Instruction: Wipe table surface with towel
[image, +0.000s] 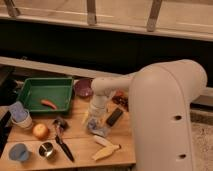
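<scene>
- Matt, grained wood is seen on the table surface (82, 144).
- The towel (98, 129) is made of soft rumpled cloth.
- The gripper (94, 117), at 12 o'clock from the towel, is finished smooth and pale.

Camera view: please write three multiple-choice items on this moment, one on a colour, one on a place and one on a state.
1. What colour is the tray?
A. green
B. red
C. white

2. Where is the towel?
A. inside the tray
B. hanging off the table's edge
C. on the table surface, right of the tray

3. How is the claw placed?
A. high above the tray
B. down at the towel
C. off the table altogether

Answers:
1 A, since the tray's floor and walls are green.
2 C, since the grey-blue cloth lies on the wood near the table's middle, outside the tray.
3 B, since the arm bends down over the table and its claw ends right at the towel.
</scene>
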